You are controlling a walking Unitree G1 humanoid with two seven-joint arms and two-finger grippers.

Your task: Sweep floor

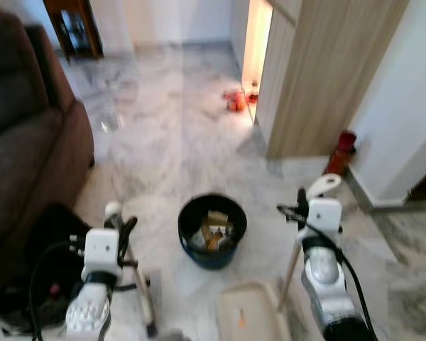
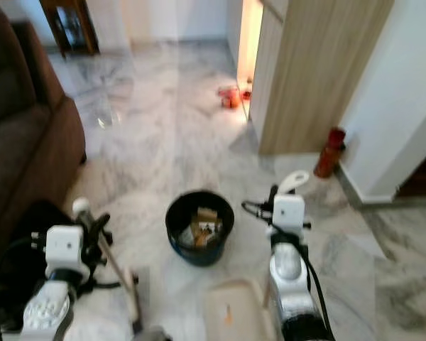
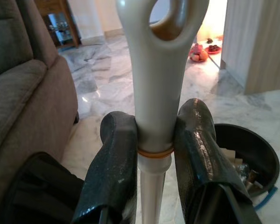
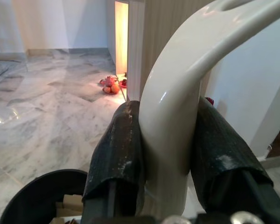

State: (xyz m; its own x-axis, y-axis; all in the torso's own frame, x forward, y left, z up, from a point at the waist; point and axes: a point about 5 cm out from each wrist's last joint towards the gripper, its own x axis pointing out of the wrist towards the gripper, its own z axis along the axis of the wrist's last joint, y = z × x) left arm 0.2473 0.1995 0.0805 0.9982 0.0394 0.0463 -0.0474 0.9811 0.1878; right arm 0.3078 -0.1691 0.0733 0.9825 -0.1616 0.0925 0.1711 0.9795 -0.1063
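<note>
Your left gripper [image 3: 154, 154] is clamped on the broom handle [image 3: 155, 88]: in the left wrist view the two black fingers [image 3: 113, 163] press the cream shaft from either side, just above an orange band, and the handle's top ends in a loop with a hanging hole. Your right gripper [image 4: 170, 154] is likewise closed on the dustpan handle [image 4: 177, 102], its fingers [image 4: 119, 154] squeezing a curved cream grip that arches away overhead.

From the head views you get what the wrist cameras do not: the broom's shaft [image 1: 138, 284] slants down from the left gripper toward the lower edge of the picture, and its head is too blurred to make out. The dustpan's wooden pole [image 1: 291, 266] runs down from the right gripper to the cream dustpan tray [image 1: 248, 312] lying on the marble floor [image 1: 170, 142], between your two arms.

Just ahead of the tray stands a black bucket [image 1: 212, 231] holding scraps of cardboard and other rubbish; both wrist views catch only part of its rim. A brown sofa [image 1: 28, 142] lies to your left, with a dark bag [image 1: 53, 234] on the floor at its foot. A wood-panelled wall [image 1: 326, 78] stands ahead to the right, a red cylinder [image 1: 339, 153] beside its base. Farther off, small red and orange things [image 1: 236, 99] sit on the floor by a lit doorway; the wrist views show them more sharply, though you still cannot tell what they are.
</note>
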